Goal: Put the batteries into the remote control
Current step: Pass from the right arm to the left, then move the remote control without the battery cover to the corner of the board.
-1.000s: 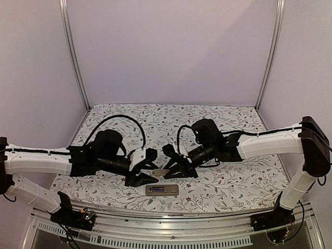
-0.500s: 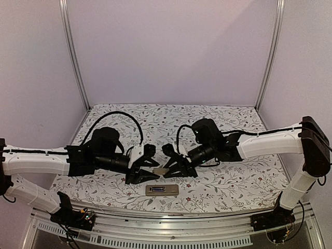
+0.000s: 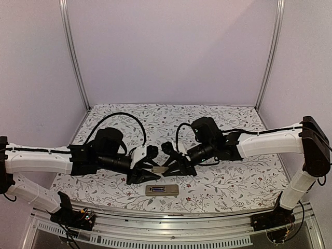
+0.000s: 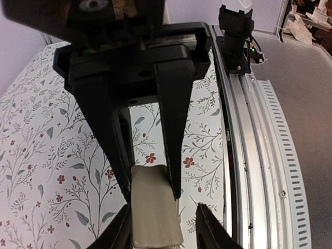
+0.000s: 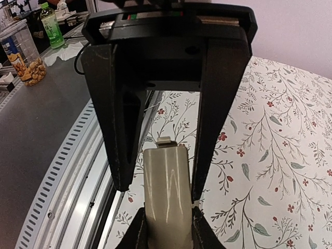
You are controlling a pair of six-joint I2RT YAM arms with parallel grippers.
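Left gripper (image 3: 151, 167): closing on flat cover piece (image 4: 154, 207); best held steady
Right gripper (image 3: 171, 165): clamped on same piece; left should close squarely before any release
Remote control (image 3: 162, 190): on table just in front, back up; battery visible inside

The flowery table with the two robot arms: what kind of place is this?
Probably a robot lab's test booth, not a home. The flowery table sits inside plain walls with metal posts, the arms are bolted to a metal rail, and a workbench with a snack jar stands beyond.
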